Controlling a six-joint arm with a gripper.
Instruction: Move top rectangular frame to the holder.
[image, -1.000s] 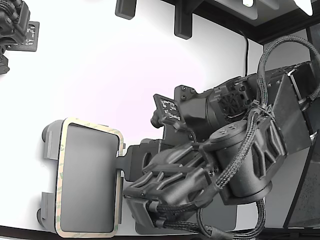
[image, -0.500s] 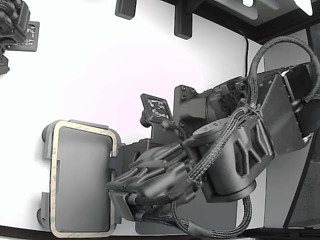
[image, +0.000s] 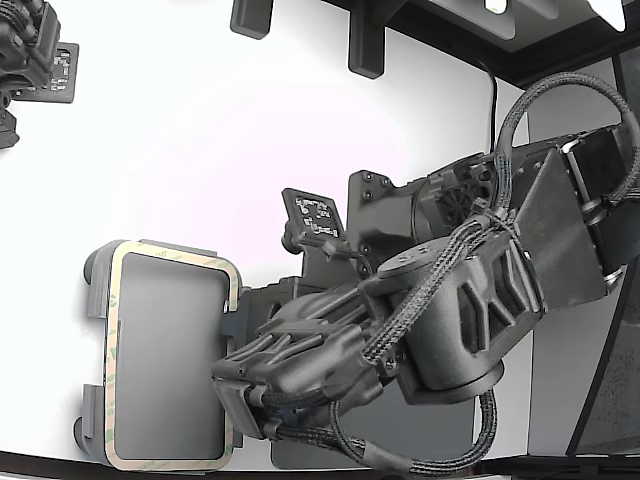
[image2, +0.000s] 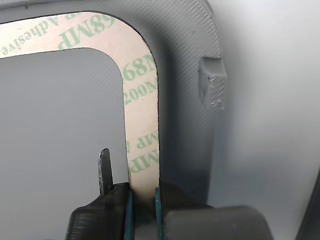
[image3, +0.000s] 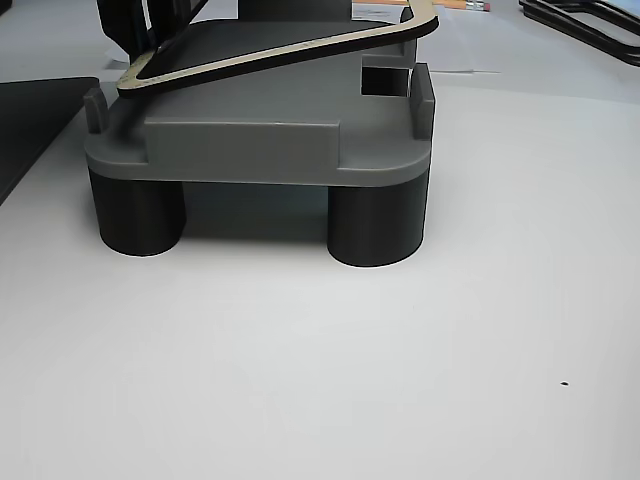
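Observation:
The beige frame (image: 113, 360) with faint green print lies over the light grey holder (image: 95, 290) at the exterior view's lower left. My gripper (image: 230, 395) is shut on the frame's long side nearest the arm. In the wrist view the teal-padded gripper (image2: 142, 194) pinches the frame's strip (image2: 140, 100) above the holder's floor (image2: 185, 60), next to a raised tab (image2: 212, 87). In the other view the frame (image3: 300, 48) hangs tilted over the holder (image3: 250, 140), one end higher than the tabs.
A dark grey flat mat (image: 450, 440) lies under my arm at the exterior view's bottom; it also shows in the other view (image3: 30, 110). A second arm (image: 30, 50) sits at the top left. Two black brackets (image: 365, 45) stand at the table's far edge.
My gripper carried the frame toward the exterior view's left until it lined up over the holder. In the last half second it shifted only slightly.

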